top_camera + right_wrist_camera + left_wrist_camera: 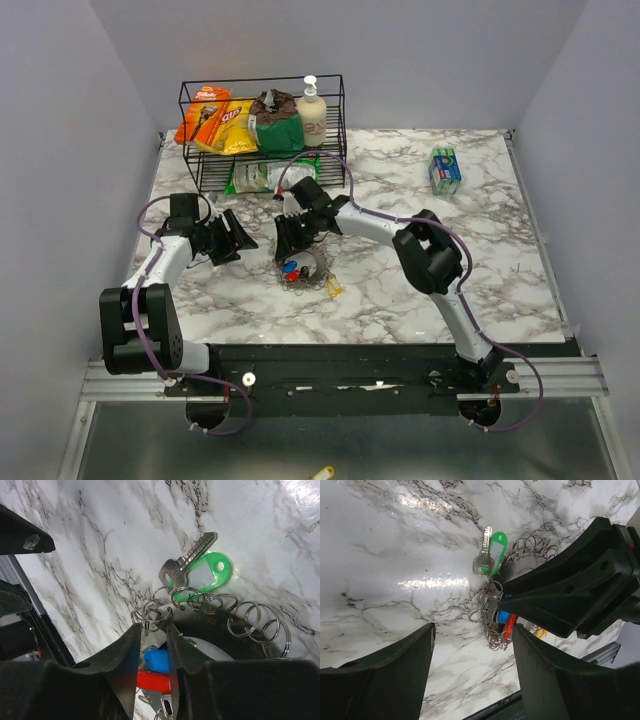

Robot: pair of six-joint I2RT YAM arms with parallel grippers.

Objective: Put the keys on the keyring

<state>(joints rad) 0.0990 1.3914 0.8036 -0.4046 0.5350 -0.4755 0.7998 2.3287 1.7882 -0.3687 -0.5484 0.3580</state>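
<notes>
Marbled tabletop fills our view. Left of its middle, closer to the near edge, we see the keyring lying flat, with small split rings strung along it. The keys lie with it: green-, blue-, red- and yellow-tagged. Our left tool hovers wide beside them, holding nothing. Our right tool stands narrow, tips at the rings; whether it pinches anything we cannot tell. Farther back sit a blue-green box near the far right corner and a black wire rack on the far edge.
</notes>
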